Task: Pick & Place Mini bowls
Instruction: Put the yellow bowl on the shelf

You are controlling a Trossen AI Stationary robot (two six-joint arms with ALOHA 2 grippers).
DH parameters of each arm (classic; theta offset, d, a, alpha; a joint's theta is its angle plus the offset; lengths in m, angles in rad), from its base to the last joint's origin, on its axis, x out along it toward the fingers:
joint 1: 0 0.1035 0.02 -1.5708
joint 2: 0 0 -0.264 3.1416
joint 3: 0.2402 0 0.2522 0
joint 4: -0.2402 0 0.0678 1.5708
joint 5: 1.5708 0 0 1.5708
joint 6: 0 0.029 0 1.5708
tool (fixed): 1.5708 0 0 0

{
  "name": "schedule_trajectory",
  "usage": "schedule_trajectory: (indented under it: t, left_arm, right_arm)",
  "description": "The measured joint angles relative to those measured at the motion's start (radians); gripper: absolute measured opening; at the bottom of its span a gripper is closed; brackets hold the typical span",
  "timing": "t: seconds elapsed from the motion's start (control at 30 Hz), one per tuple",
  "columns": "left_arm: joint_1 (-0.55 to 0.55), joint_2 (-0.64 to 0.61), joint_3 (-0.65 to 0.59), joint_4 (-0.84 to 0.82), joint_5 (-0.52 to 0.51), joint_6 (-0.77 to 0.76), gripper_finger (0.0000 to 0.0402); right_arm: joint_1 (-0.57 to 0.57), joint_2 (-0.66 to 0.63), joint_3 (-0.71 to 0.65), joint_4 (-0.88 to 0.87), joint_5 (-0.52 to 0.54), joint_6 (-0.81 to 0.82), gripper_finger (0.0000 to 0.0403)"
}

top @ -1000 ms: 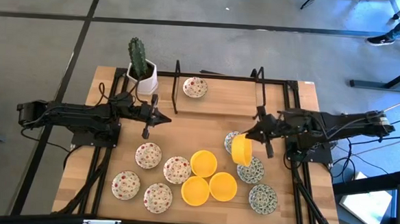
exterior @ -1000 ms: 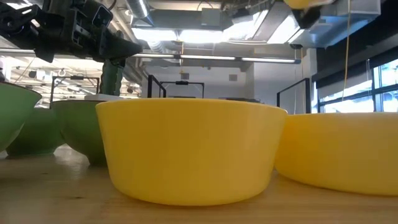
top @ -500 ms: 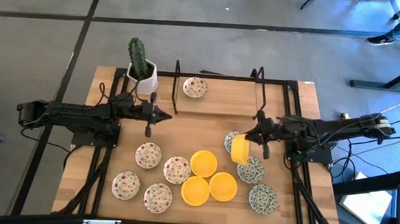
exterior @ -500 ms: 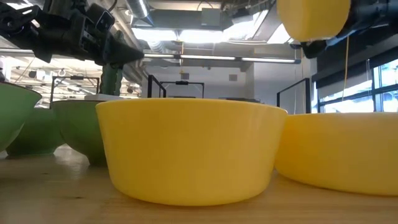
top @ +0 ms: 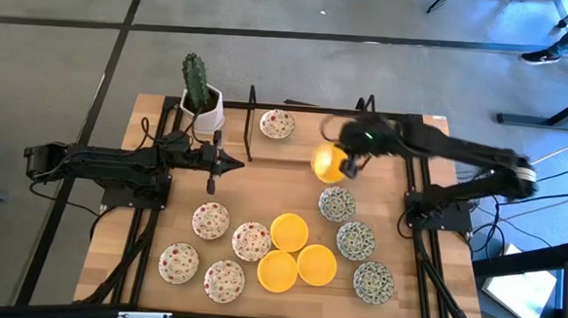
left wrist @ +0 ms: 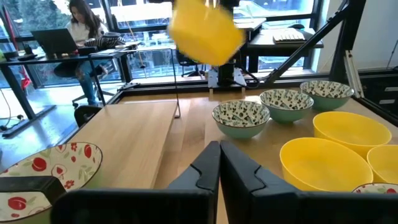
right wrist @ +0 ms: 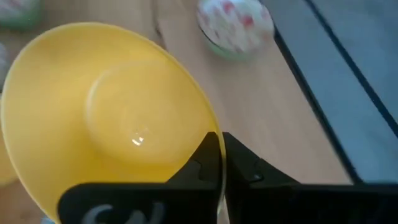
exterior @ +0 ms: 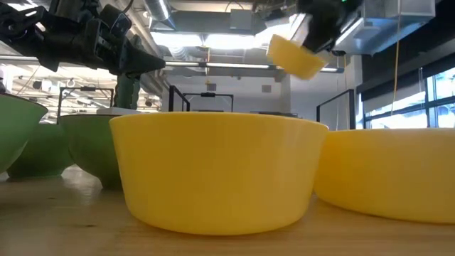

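Note:
My right gripper (top: 349, 165) is shut on a plain yellow mini bowl (top: 327, 162), held in the air over the far middle of the table; the low view shows the bowl (exterior: 296, 57) high up and tilted. One red-speckled bowl (top: 277, 124) rests on its base near the far edge. Several red-speckled bowls (top: 211, 219), three yellow bowls (top: 289, 231) and three green-patterned bowls (top: 356, 241) stand on the near half. My left gripper (top: 214, 165) is shut and hovers left of centre, touching nothing. My right gripper pinches the yellow bowl's rim (right wrist: 210, 127) between its two fingers, one finger (right wrist: 205, 163) on the inner side and the other on the outer side. The bowl is lifted clear of the table and tilted, its hollow (right wrist: 118, 115) facing the wrist camera.
A white square pot with a cactus (top: 201, 104) stands at the far left corner. Two thin black upright frames (top: 251, 124) (top: 370, 125) flank the far bowl. Bare wood (top: 283, 183) lies between the far bowl and the near cluster. A person sits at a desk (left wrist: 84, 31) beyond the table.
My right gripper has swung from above the green-patterned bowls toward the table's far edge and leftward, carrying the yellow bowl with it and staying shut on its rim. The bowl has turned in the air and now hangs near the far red-speckled bowl.

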Motion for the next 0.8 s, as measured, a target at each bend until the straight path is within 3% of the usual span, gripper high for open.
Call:
schedule_trajectory:
  t: [0.1, 0.37, 0.6, 0.8]
  left_arm:
    - [0.0, 0.0, 0.0, 0.0, 0.0, 0.0, 0.0007]
    - [0.0, 0.0, 0.0, -0.014, 0.0, 0.0, 0.0003]
    - [0.0, 0.0, 0.0, -0.03, 0.008, 0.0, 0.0007]
    - [0.0, 0.0, 0.0, -0.046, 0.008, 0.0, 0.0003]
  right_arm:
    - [-0.079, 0.153, 0.134, -0.114, -0.036, -0.07, 0.0002]
    - [-0.23, 0.459, 0.338, -0.177, -0.178, -0.24, 0.0002]
    - [-0.281, 0.639, 0.453, -0.233, -0.212, -0.274, 0.0002]
    - [-0.29, 0.716, 0.502, -0.252, -0.264, -0.31, 0.0002]
